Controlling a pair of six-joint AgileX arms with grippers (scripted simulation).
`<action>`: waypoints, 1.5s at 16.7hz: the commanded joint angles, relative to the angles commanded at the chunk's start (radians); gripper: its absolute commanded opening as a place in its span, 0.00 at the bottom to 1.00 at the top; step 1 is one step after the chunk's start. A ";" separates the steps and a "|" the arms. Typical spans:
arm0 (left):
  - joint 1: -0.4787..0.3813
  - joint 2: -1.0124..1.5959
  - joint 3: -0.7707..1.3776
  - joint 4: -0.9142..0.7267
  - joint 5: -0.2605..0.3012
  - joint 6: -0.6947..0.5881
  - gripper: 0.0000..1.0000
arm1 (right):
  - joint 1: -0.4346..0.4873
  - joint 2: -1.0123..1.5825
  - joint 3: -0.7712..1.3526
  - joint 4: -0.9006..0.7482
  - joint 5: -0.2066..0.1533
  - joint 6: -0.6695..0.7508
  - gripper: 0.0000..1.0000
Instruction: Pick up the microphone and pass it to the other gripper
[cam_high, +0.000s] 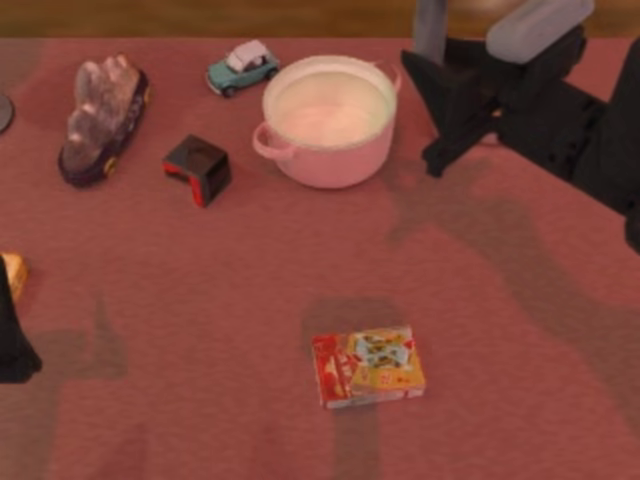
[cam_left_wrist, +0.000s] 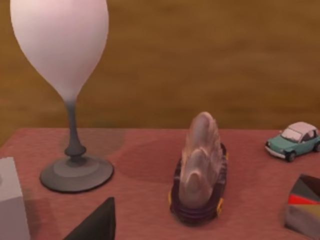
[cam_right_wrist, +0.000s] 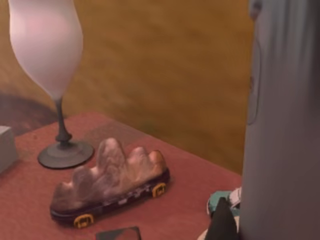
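Note:
My right gripper (cam_high: 440, 120) hangs high over the table's back right, just right of the pink pot. It is shut on the microphone, whose grey handle (cam_high: 430, 30) rises from the jaws and runs off the picture's top. In the right wrist view the handle (cam_right_wrist: 282, 125) fills the picture's side next to one black fingertip (cam_right_wrist: 222, 225). The foam head is out of view. The other gripper, my left gripper (cam_high: 15, 350), is parked at the table's left edge. It is open with nothing in it, and only one of its fingertips (cam_left_wrist: 97, 222) shows.
A pink pot (cam_high: 330, 120) stands at the back centre, with a teal toy car (cam_high: 242, 68) to its left. A rock-shaped piece on a dark wheeled base (cam_high: 100, 120), a black and red box (cam_high: 197, 170) and a stemmed white glass (cam_left_wrist: 60, 50) are at the left. A card pack (cam_high: 368, 366) lies front centre.

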 joint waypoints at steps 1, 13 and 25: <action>0.000 0.000 0.000 0.000 0.000 0.000 1.00 | 0.000 -0.010 -0.006 0.020 -0.007 -0.009 0.00; 0.000 0.000 0.000 0.000 0.000 0.000 1.00 | 0.153 0.035 -0.037 0.138 0.139 0.001 0.00; 0.000 0.000 0.000 0.000 0.000 0.000 1.00 | 0.193 0.042 -0.045 0.169 0.176 0.004 0.00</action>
